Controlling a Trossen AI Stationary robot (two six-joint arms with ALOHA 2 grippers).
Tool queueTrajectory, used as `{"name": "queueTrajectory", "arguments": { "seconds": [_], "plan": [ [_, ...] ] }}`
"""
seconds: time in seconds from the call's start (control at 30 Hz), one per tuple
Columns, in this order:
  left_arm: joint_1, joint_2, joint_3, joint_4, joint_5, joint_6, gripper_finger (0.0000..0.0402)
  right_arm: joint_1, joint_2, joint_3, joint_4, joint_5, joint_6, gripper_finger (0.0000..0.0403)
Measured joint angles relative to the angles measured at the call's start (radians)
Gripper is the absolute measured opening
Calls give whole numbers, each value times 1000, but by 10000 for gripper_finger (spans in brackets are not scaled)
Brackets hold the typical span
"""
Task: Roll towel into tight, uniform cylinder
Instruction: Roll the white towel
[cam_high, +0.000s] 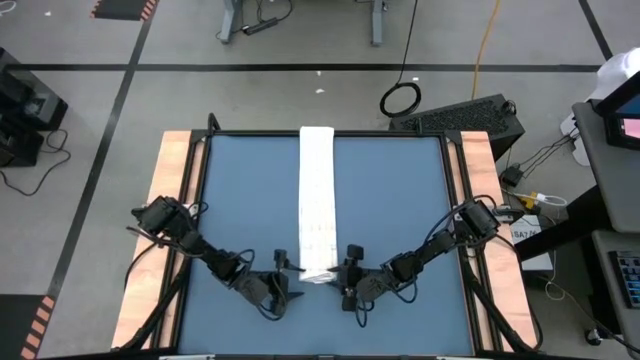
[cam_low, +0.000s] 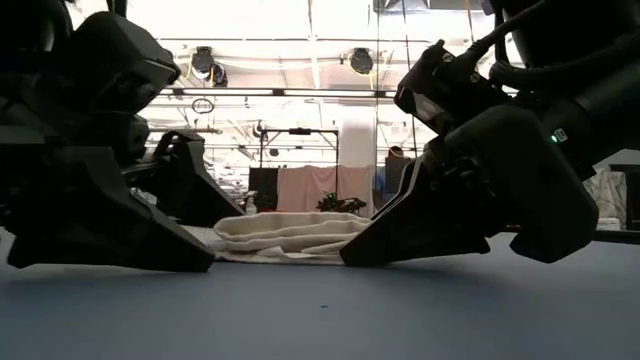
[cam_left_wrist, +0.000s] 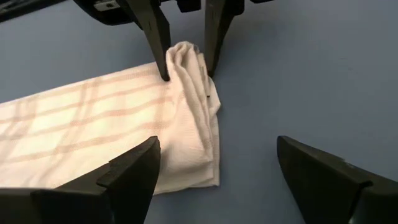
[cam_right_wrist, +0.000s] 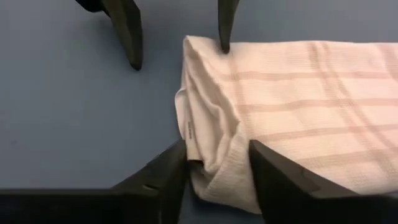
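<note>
Towel (cam_right_wrist: 298, 99) end is being pinched by right gripper (cam_right_wrist: 217, 168) jaws; left gripper (cam_left_wrist: 217, 168) jaws are being held spread on the counter (cam_high: 400, 200).

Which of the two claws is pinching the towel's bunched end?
The right claw: its fingers squeeze the towel's fold, while the left claw straddles the end, open.

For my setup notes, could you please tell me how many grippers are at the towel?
2. The left gripper stands open at the left side of the towel's near end; the right gripper is closing on the bunched fold at its right side. None seems hidden.
</note>
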Motion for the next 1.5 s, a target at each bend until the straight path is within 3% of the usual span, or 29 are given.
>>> {"name": "queueTrajectory", "arguments": {
  "seconds": [0.2, 0.43, 0.83, 1.07, 1.33, 1.5],
  "plan": [
    [30, 11, 3, -4, 28, 16, 276, 0, 0, 0, -2, 0, 1, 127],
    [72, 11, 4, -47, 91, -16, 216, 0, 0, -1, -3, -6, 1, 121],
    [146, 11, 2, -90, 185, -102, 19, 1, 0, -2, 2, -9, 4, 121],
    [162, -12, 0, -69, 263, -246, 22, 43, -34, -3, -7, -6, -140, 151],
    [161, -11, 0, -55, 299, -444, 18, 119, -11, -2, 1, 210, -295, 258],
    [157, -8, -2, 16, 376, -472, 18, 130, 22, 0, 44, 266, -293, 284]
  ]
}}
